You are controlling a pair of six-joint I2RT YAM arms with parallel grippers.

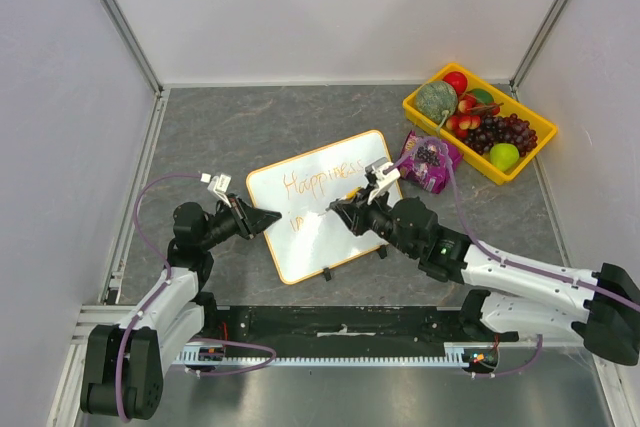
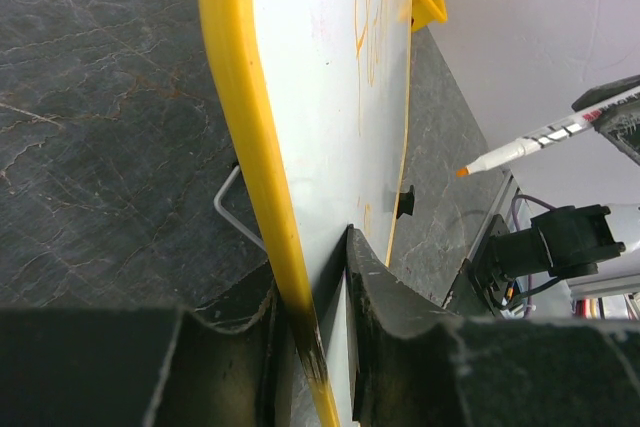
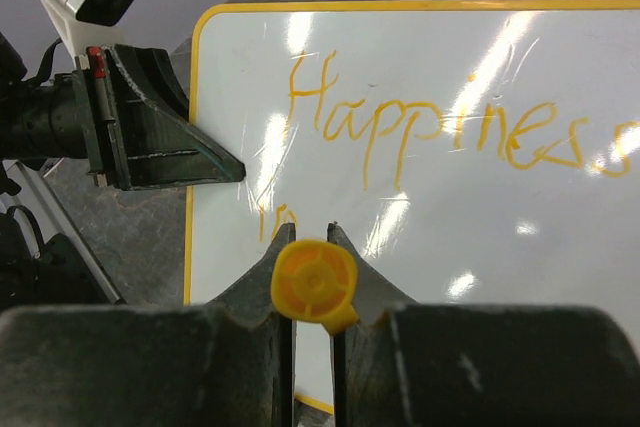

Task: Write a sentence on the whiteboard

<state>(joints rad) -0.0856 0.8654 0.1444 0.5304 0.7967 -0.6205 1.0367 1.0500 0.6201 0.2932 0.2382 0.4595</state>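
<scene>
Slippage is the risk: left jaws pinch the whiteboard only by its yellow edge, right jaws are clamped tight on the marker, so pressing hard while finishing the sentence could skid it across the grey surface it rests on between both arms.

Glossy whiteboard, matt marbled tabletop

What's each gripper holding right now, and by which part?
Left gripper clamps the whiteboard by its yellow-rimmed edge. Right gripper grips the marker by its middle.
</scene>
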